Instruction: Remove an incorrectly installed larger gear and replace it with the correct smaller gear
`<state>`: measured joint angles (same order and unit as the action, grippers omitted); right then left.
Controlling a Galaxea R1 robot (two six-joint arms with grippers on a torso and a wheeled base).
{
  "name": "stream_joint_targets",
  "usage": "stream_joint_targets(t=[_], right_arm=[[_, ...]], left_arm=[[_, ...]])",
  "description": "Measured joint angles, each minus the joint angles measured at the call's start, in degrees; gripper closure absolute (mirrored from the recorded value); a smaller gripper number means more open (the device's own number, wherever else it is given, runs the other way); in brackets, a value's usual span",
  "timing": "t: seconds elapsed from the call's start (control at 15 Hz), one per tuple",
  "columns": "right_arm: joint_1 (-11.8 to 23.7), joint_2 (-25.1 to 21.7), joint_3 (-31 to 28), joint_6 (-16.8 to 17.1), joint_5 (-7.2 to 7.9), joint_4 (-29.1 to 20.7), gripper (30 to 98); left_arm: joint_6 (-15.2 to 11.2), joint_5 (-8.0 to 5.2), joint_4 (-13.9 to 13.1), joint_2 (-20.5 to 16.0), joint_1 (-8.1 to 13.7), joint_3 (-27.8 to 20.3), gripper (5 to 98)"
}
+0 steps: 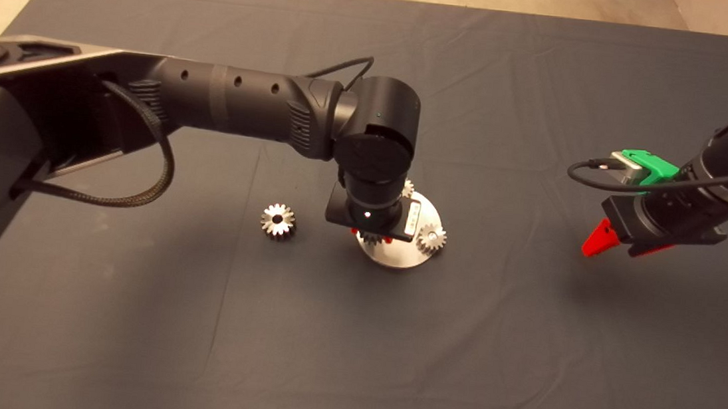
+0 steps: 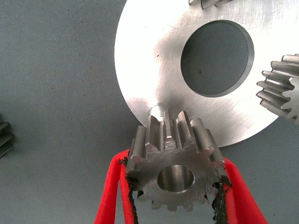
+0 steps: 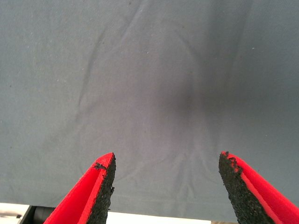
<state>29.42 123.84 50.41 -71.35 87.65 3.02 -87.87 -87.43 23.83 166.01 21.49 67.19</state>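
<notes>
Over the round metal plate (image 1: 399, 256) near the middle of the table (image 1: 351, 337), the left claw (image 2: 175, 186) holds the smaller gear (image 2: 175, 161) tightly between its two red fingers (image 2: 110, 196), one on each side of the teeth. The gear hangs just above a short pin (image 2: 158, 111) that stands on the plate, and its bore is not yet on this pin. The larger gear (image 1: 278, 221) already lies on the dark mat, to the side of the plate and apart from it, so I judge the removal as finished. Two other small gears (image 1: 431, 238) sit on the plate. What remains, I think, is to bring the bore exactly over the pin, push the gear down so that its teeth mesh with the neighbours, and then let go.

The left arm reaches in long and nearly level from its side, and its wrist bends down, so the claw points straight at the plate. The right claw (image 3: 166, 186) waits well apart at the other side, low over bare mat, with its fingers spread wide and nothing between them.
</notes>
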Motion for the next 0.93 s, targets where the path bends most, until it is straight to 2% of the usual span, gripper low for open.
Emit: stream_joint_targets(t=[0.73,0.93], right_arm=[[0.31,1.27,0.74,0.11,0.0,0.01,69.4],[0.64,1.25,0.41,-0.04,0.0,0.02,69.4]], left_arm=[[-1.27,-0.02,0.06,-0.29,-0.17,-0.72,79.4],[-1.29,0.0,0.17,-0.29,-1.44,-0.72,79.4]])
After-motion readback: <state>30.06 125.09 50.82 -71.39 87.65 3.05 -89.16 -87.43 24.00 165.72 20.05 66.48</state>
